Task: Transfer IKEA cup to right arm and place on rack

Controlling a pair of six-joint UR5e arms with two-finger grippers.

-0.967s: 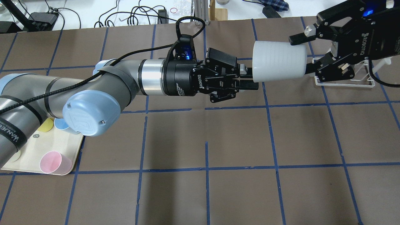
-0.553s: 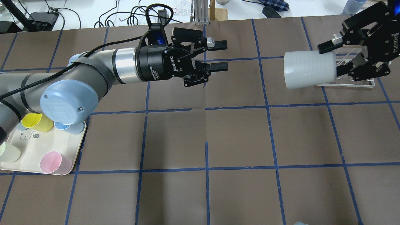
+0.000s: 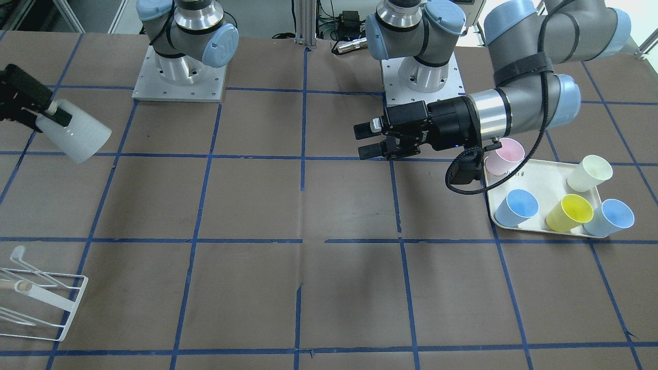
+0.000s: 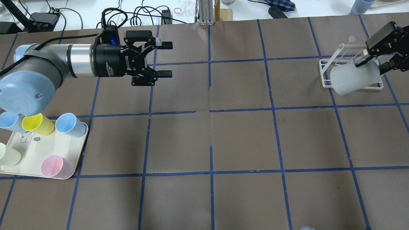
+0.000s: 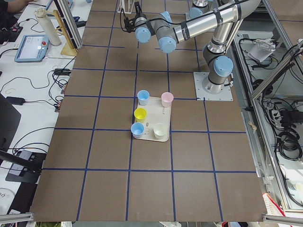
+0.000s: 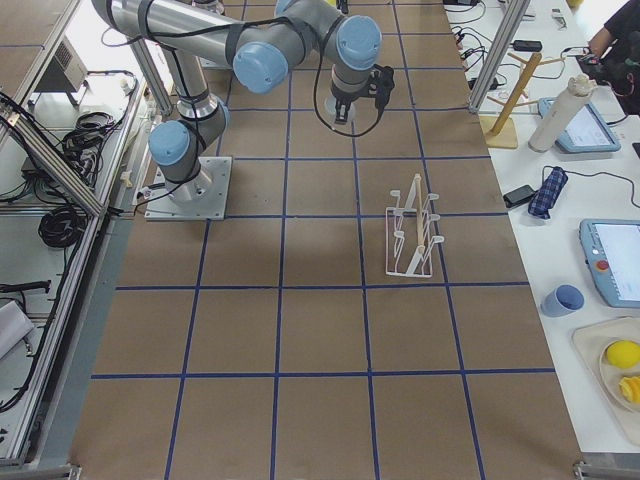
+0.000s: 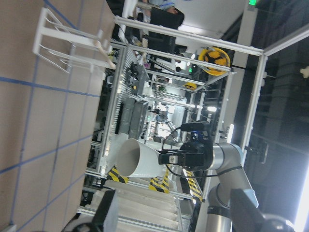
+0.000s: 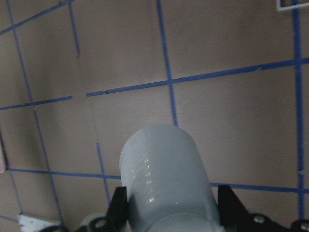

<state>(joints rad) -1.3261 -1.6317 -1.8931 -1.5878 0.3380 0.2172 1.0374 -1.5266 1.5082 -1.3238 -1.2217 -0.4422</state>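
Leftmost, left claw (image 4: 168, 59): released, empty. Next, plain white tapered plastic tumbler (image 4: 351, 80), aloft and tilted near the white wire rack (image 4: 326, 59), clamped at its narrow base end by right claw (image 4: 370, 65). Likely light, stiff, slick; hold across the walls.

A cream tray (image 3: 545, 185) sat on the brown table (image 3: 257, 288), which was gridded with blue tape. On the tray stood upright pastel cups: a pink cup (image 3: 505, 155), a pale cup (image 3: 589, 173), a yellow cup (image 3: 569, 211) and a light blue cup (image 3: 515, 207). A second light blue cup (image 3: 609, 217) stood at the tray's corner, just beside the yellow one. Black cables (image 4: 140, 14) lay tangled on the white bench (image 4: 89, 12) beyond the table's far edge, along from a folded blue checked cloth (image 4: 282, 3).
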